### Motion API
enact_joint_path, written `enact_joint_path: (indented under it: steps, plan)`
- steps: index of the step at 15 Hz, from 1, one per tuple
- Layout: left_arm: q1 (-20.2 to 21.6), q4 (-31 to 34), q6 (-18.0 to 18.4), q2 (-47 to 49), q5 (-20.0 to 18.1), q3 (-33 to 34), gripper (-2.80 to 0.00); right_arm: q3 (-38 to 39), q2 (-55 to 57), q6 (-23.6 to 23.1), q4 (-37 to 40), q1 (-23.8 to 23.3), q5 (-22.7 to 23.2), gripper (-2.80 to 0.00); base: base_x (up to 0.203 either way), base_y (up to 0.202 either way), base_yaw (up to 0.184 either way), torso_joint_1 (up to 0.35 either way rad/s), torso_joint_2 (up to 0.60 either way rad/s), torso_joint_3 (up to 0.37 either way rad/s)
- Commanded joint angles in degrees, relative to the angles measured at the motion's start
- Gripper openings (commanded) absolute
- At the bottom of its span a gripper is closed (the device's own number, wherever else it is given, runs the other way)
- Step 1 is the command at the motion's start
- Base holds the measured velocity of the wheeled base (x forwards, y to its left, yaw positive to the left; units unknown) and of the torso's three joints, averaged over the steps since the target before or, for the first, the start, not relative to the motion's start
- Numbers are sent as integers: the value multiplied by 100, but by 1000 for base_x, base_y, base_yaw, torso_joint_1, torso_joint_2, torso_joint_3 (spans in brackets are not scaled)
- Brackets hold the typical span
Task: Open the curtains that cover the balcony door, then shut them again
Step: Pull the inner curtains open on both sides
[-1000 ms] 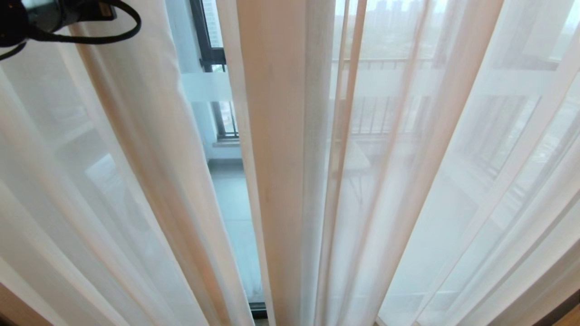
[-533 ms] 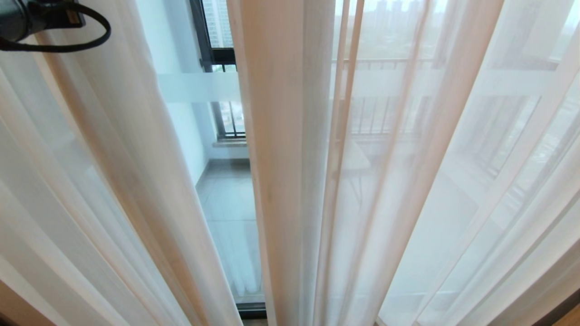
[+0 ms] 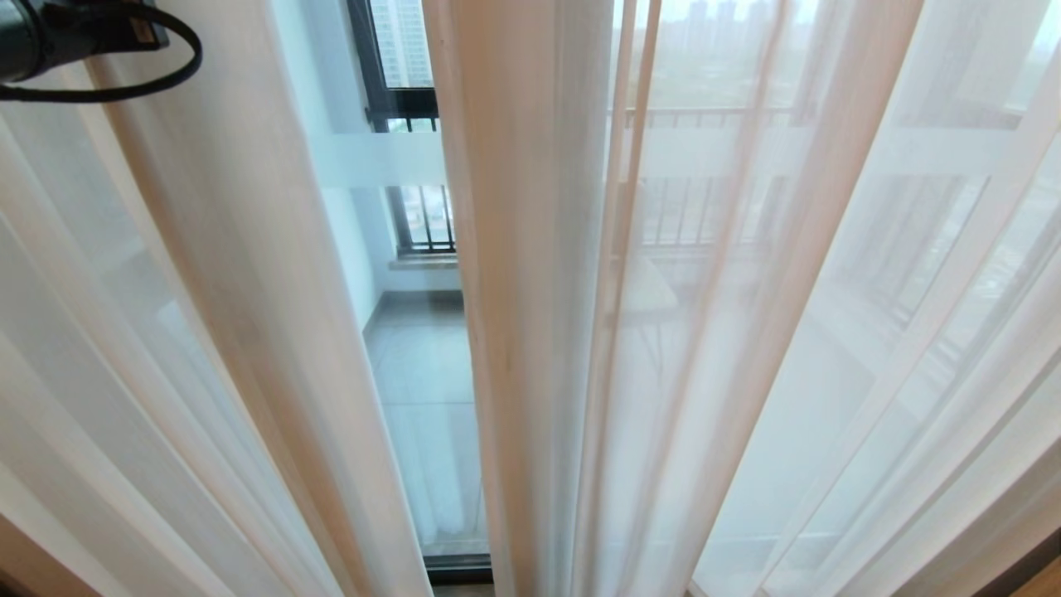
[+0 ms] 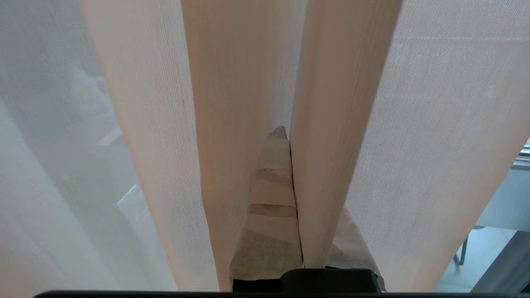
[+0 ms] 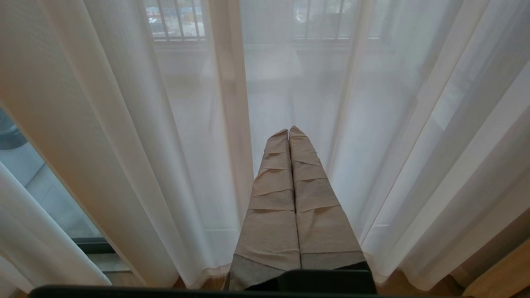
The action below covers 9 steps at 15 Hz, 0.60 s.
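Observation:
Thin white sheer curtains hang in two panels, a left panel (image 3: 207,290) and a right panel (image 3: 746,290), with a narrow gap between them. Through the gap shows the balcony door's glass (image 3: 423,373) with its frosted white band (image 3: 373,159) and dark bottom frame (image 3: 457,568). My left arm's black wrist (image 3: 50,33) is at the top left, against the left panel. In the left wrist view my left gripper (image 4: 290,140) is shut on a vertical fold of the sheer curtain (image 4: 331,124); one taped finger (image 4: 271,186) shows and the other is behind the fold. My right gripper (image 5: 289,131) is shut and holds nothing, low before the curtains (image 5: 124,124).
Beyond the glass lie the tiled balcony floor (image 3: 414,348) and a black-barred railing window (image 3: 427,220). A small table shape (image 3: 655,290) shows faintly through the right panel. Wooden floor (image 5: 497,273) runs under the curtain hems.
The left panel's edge has been drawn left with my left arm, so the gap is wider and more glass shows. The right panel's edge has shifted slightly right.

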<state>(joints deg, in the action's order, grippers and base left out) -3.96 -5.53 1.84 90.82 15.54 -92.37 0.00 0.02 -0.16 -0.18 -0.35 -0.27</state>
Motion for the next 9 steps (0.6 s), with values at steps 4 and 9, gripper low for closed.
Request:
enact_joint_path:
  steps: [4,9]
  plan:
    - [24,-35,0,6,10,119,-280,0,-2,-2,1,0,0,-280,0,0,0,0,0,0]
    - [36,-44,9,-20,45,175,-280,0,-2,-2,1,0,0,-280,0,19,1,0,0,0]
